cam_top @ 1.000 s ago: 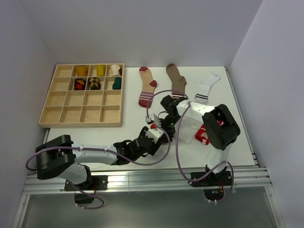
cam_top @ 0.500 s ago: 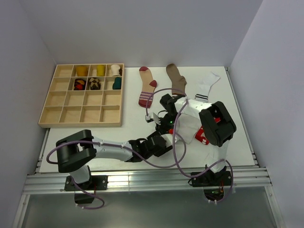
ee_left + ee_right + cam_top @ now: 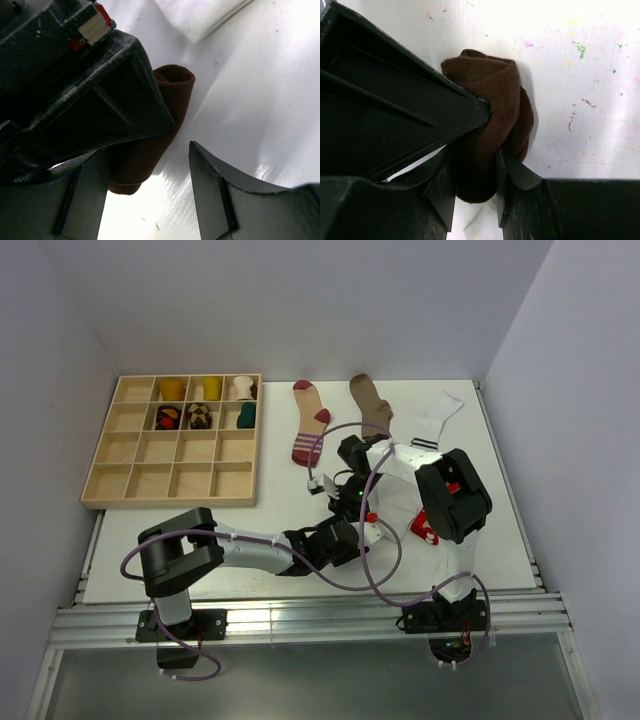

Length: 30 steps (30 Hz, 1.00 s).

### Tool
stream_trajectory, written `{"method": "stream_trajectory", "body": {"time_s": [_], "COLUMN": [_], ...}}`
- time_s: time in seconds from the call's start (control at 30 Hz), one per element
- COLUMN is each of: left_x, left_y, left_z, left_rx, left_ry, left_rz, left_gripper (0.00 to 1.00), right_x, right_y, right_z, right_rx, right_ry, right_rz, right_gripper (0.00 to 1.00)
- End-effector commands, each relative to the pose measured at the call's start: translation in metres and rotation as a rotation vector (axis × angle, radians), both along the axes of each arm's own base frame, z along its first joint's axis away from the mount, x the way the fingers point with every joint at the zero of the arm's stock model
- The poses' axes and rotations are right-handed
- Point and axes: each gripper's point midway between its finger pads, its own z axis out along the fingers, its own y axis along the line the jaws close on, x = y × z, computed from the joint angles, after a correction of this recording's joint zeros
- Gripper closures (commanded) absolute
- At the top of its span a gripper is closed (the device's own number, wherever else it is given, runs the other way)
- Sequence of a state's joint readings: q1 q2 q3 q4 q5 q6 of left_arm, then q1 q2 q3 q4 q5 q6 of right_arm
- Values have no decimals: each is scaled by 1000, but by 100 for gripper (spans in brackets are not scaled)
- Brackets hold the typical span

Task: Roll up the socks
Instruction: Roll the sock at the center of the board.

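A dark brown sock [image 3: 490,100], rolled into a tight bundle, sits on the white table between the fingers of my right gripper [image 3: 472,182], which is shut on it. In the left wrist view the same brown roll [image 3: 167,112] pokes out under the right gripper's black body. My left gripper [image 3: 145,160] is open, its left finger [image 3: 87,200] beside the roll's lower end and its right finger [image 3: 215,190] clear of it. From above, both grippers meet near the table's middle, the left gripper [image 3: 343,537] just in front of the right gripper [image 3: 350,498].
A white sock [image 3: 200,17] lies flat next to the roll. A red sock with white marks [image 3: 428,528] lies under the right arm. Three flat socks lie at the back: red-striped [image 3: 310,425], brown [image 3: 372,405], white [image 3: 435,420]. A wooden compartment tray [image 3: 130,480] holds several rolls.
My left arm has come down and slightly to the right, carrying its open gripper close in front of the right gripper. The right gripper has kept its hold on the brown roll.
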<state>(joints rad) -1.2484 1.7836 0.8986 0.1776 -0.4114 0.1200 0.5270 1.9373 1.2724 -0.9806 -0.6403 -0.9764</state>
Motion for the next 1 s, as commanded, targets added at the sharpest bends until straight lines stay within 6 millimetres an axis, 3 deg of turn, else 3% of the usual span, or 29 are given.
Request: {"method": "stream_trajectory", "body": {"time_s": [0.0,0.43,0.53,0.63,0.73,0.97], "left_x": [10,23,23,20,14,0], "left_y": [-6,-1,-5,-10,-13,-16], "left_z": [-4,-25,-23,-26,-32,-41], "left_rx": [12,121,105,98,103,84], "left_ry": [26,-4,4,31,75,192], "left_rz": [-21,9,2,-12,-31,-60], "left_gripper": [34,46,62,86,98,100], "right_x": [-5,-18,-22,-23,-23,-20], "right_y": [-28,-26,-27,-27,-25,-21], "right_z": [-27,-22,-18,-18,-14,-10], "right_rx": [-151,-156,-157,-161,-145,-137], "right_ry": [15,168,199,211,209,207], "right_rz": [56,105,114,113,114,93], "right_gripper": [78,78,78,77,74,62]}}
